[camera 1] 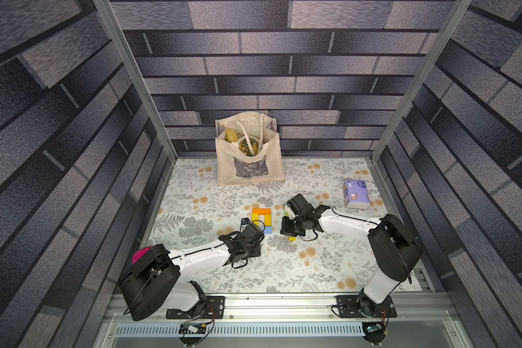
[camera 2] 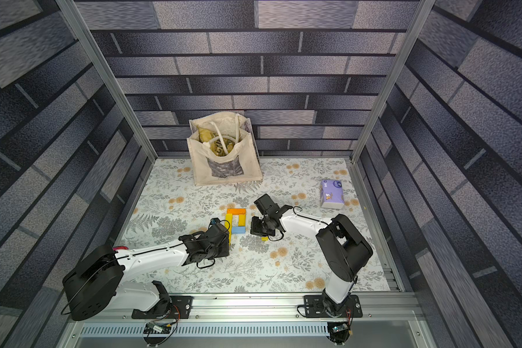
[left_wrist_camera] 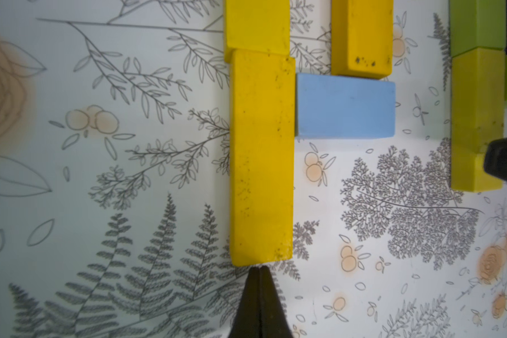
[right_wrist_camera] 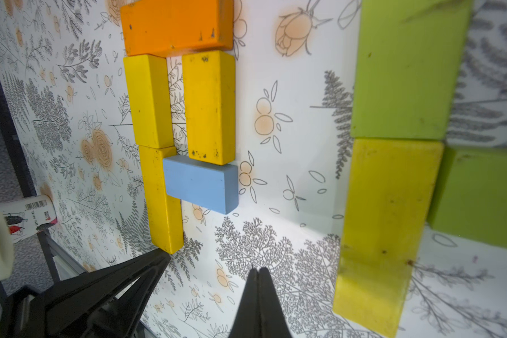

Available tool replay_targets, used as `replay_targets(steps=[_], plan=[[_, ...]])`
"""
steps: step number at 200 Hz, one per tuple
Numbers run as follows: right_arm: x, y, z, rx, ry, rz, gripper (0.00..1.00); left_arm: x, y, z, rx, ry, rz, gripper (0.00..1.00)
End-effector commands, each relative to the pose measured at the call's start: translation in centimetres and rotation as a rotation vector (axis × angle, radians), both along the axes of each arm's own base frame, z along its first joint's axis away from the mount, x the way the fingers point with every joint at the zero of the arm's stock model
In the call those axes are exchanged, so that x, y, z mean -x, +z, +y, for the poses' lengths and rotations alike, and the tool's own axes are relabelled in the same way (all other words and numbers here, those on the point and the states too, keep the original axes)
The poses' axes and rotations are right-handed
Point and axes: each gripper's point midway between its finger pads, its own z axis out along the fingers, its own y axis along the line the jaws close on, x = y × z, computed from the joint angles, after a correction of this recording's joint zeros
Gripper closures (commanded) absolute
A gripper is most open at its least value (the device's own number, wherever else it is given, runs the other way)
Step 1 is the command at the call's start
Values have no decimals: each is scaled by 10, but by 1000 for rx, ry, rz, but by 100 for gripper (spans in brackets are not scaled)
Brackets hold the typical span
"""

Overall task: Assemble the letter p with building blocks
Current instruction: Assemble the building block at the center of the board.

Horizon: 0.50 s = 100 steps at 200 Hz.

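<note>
The building blocks lie flat on the floral mat as a P. An orange block caps it. Below it lie a short yellow block and a darker yellow block, side by side. A light blue block closes the loop, and a long yellow block forms the stem. My left gripper is shut and holds nothing, its tip at the stem's near end. My right gripper is shut and empty, between the P and a yellow-green block that lies among lime green blocks.
A cream tote bag stands at the back of the mat. The purple tissue pack lies at the back right. A white labelled tube lies beyond the left gripper. Metal frame rails border the mat.
</note>
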Motion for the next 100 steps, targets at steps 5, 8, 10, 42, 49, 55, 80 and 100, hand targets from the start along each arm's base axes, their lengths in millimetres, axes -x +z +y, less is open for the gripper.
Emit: replay_targets(steps=[5, 8, 10, 42, 49, 55, 80, 100], plan=[[5, 1, -5, 10, -11, -1, 99, -2, 7, 1, -8, 21, -11, 100], [5, 1, -5, 8, -11, -1, 99, -2, 7, 1, -8, 21, -12, 100], [5, 1, -5, 9, -11, -1, 99, -2, 8, 1, -6, 21, -13, 100], [5, 0, -5, 9, -10, 0, 99, -5, 19, 3, -7, 26, -44, 98], [5, 0, -5, 9, -10, 1, 99, -7, 23, 4, -13, 24, -58, 97], [4, 0, -4, 9, -9, -1, 99, -9, 27, 6, -21, 25, -70, 96], [2, 4, -2, 4, -3, -14, 99, -23, 47, 15, -43, 35, -123, 94], [-4, 12, -2, 16, 3, -42, 100, -39, 59, 24, -28, 56, -155, 93]])
